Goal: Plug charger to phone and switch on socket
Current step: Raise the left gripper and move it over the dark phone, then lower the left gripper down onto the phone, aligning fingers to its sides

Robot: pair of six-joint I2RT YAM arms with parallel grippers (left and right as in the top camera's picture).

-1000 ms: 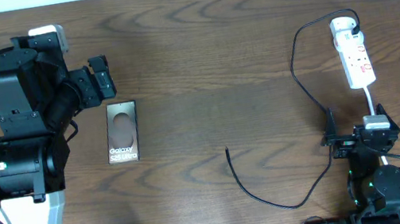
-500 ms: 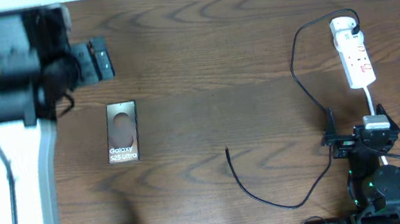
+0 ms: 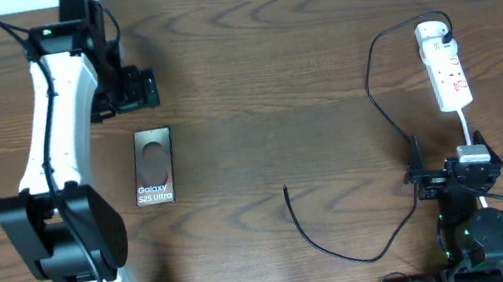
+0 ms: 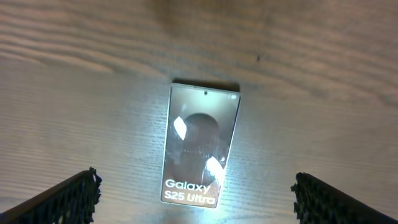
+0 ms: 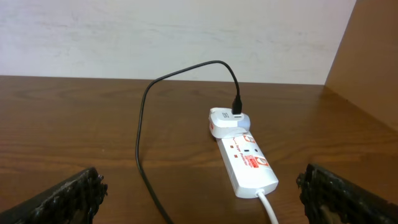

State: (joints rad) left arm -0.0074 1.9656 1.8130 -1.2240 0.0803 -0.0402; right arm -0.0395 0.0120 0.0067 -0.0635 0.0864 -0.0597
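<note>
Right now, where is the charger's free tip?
Overhead view: the charger's free tip lies on the table near the middle, right of the phone and left of the socket, touching neither.

Dark brown wood-grain bench (image 3: 252, 80), lit evenly. Toward 9 o'clock, lying flat and face up: flat rectangular brown-grey glossy phone (image 3: 153, 167), white lettering at its 6 o'clock end. Toward 3 o'clock, well apart from the phone: elongated white plastic power strip (image 3: 444, 65) with red markings, its white cord (image 3: 466, 122) leaving at 6 o'clock. Plugged in at the strip's 12 o'clock end, then looping toward 9 and down toward 6 o'clock: long thin black charger cable (image 3: 371, 92), free tip resting near the bench centre, touching nothing else.
</note>
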